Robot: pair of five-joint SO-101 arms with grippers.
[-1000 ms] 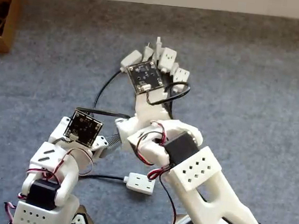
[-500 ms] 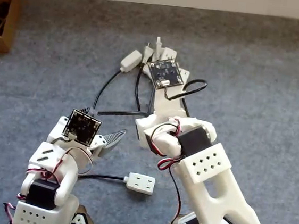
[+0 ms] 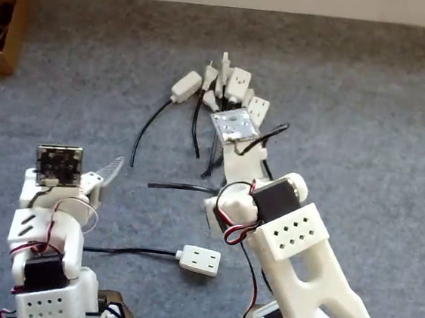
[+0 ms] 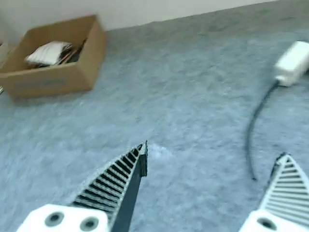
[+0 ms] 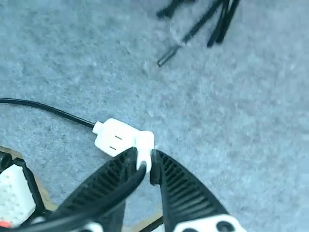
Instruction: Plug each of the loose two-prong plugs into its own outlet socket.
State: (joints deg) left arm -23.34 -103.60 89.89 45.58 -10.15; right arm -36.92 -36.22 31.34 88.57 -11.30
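The right tool (image 5: 145, 153), pinching a small white plastic plug (image 5: 146, 141), has the white rectangular outlet socket (image 5: 115, 137) just ahead of its tips; the left tool (image 4: 214, 150) gapes empty.

R gripper (image 5: 146, 163) w/ plug (image 5: 145, 143)

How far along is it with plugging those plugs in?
Nothing looks plugged in yet: the near socket lies empty. The right gripper looks shut on a white plug. The left gripper is open and empty. The other plugs in the far heap are left to do.
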